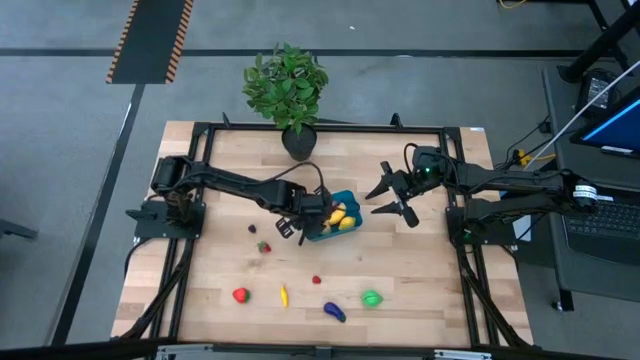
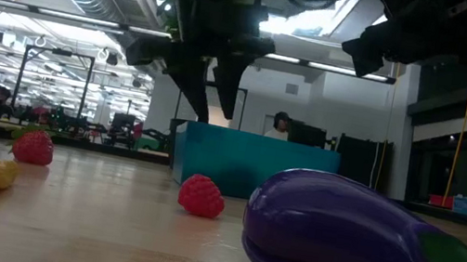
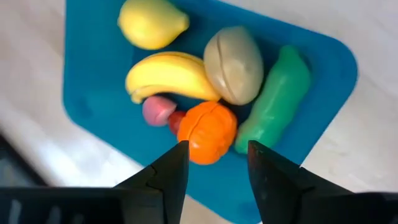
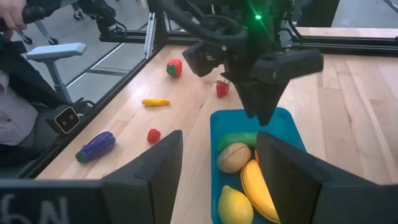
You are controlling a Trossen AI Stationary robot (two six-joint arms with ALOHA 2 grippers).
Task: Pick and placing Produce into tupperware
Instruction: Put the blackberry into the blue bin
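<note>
Tupperware (image 1: 340,218) sits near the middle of the pale wooden table (image 1: 420,280), holding a lemon (image 3: 152,23), banana (image 3: 169,76), orange (image 3: 207,132), a green piece (image 3: 277,96) and a tan one (image 3: 234,64). Left tool (image 3: 216,155) hangs just above it, fingers parted and empty over the orange. Right tool (image 1: 395,195) waits beside the container, spread open, holding nothing. An eggplant (image 1: 334,312), a green fruit (image 1: 371,298), a yellow piece (image 1: 283,295) and red pieces (image 1: 240,295) lie on the front boards. A potted plant (image 1: 288,88) stands at the back edge. Beyond: grey floor, ceiling lights, desks, a person (image 2: 281,125) seated.
</note>
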